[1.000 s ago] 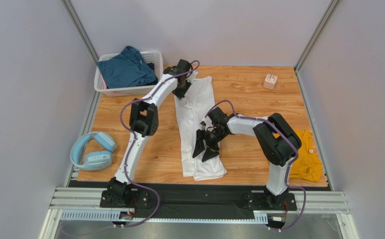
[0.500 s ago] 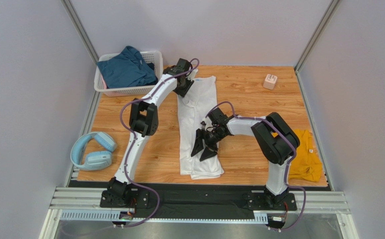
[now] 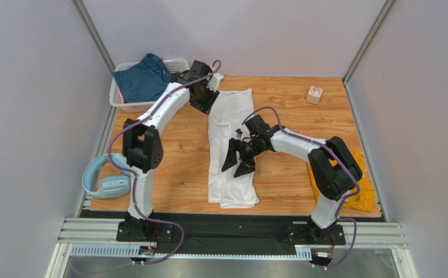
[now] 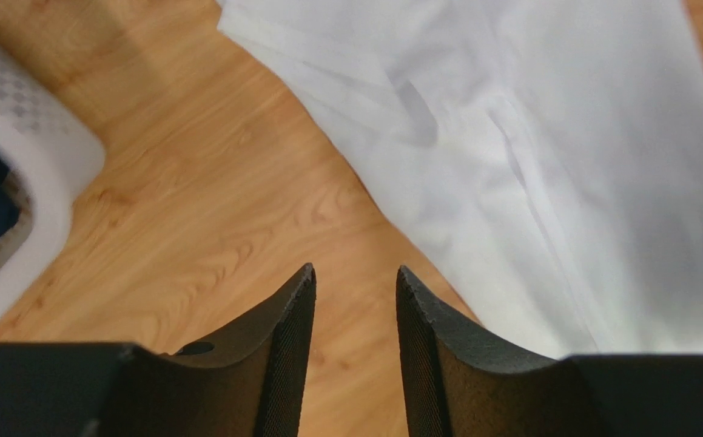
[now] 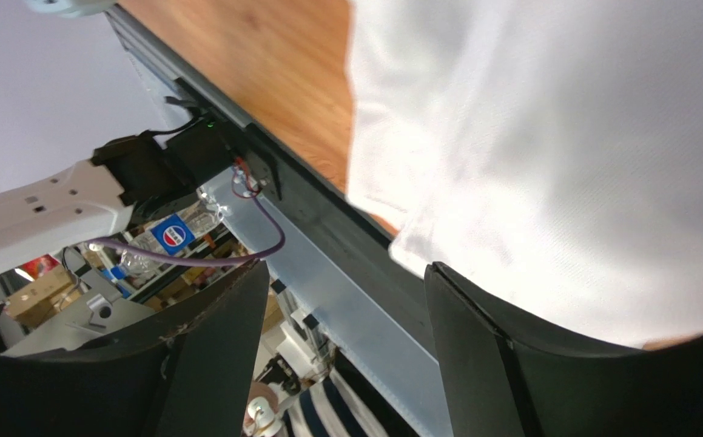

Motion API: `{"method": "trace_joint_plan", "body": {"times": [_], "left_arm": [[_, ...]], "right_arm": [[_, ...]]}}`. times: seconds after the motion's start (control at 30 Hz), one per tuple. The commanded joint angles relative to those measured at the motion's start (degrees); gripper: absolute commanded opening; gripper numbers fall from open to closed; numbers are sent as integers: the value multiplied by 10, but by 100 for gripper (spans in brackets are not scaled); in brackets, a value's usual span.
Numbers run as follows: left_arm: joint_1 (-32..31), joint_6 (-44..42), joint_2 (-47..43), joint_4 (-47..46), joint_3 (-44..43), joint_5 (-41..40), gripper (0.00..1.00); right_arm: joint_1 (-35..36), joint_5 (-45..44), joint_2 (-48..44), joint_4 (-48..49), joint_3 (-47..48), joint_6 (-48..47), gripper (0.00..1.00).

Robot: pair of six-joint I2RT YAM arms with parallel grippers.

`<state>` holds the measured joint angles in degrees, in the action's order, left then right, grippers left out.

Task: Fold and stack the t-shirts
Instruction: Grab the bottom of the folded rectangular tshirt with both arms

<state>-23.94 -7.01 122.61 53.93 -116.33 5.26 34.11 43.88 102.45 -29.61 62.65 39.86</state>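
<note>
At the centre of the top view, the white t-shirt (image 3: 230, 145) lay on the wooden table (image 3: 290, 116) as a long narrow strip running from the far side to the near edge. The left gripper (image 3: 204, 98) hung at its upper left corner, beside the collar, and its arm crossed the corner of the white basket (image 3: 116, 97) that held the teal t-shirt (image 3: 142, 78). The right gripper (image 3: 236, 167) hovered over the strip's middle, hiding some of the cloth. At the right edge the mustard t-shirt (image 3: 364, 196) was partly covered by the right arm's elbow. Pale-blue headphones (image 3: 107, 179) sat at lower left and a small cube (image 3: 314, 94) at upper right.

From the left wrist, the left gripper (image 4: 354, 273) stood with its jaws apart over bare wood, nothing between them; the white t-shirt (image 4: 546, 164) filled the upper right and the basket (image 4: 27, 173) the left edge.

From the right wrist, the right gripper (image 5: 346, 273) was spread wide and empty, the white t-shirt (image 5: 555, 137) at upper right, its hem reaching the dark rail (image 5: 327, 214).
</note>
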Motion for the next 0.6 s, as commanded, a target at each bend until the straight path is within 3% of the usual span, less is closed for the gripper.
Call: {"method": "trace_joint_plan", "body": {"times": [0.0, 0.1, 0.23, 0.33, 0.57], "left_arm": [[12, 7, -167, 12, 94, 63, 45], [10, 15, -256, 34, 187, 135, 40], [5, 15, -403, -9, 342, 186, 39], [-48, -11, -445, 8, 414, 173, 39], [-173, -14, -456, 0, 514, 150, 37]], "right_arm": [[-1, -58, -125, -96, 52, -43, 71], [-1, -82, -186, -123, 19, -37, 71], [-2, -98, -251, -114, -101, -4, 68], [-1, -105, -284, -86, -165, 19, 68], [-1, -146, -290, -84, -203, 13, 68]]}}
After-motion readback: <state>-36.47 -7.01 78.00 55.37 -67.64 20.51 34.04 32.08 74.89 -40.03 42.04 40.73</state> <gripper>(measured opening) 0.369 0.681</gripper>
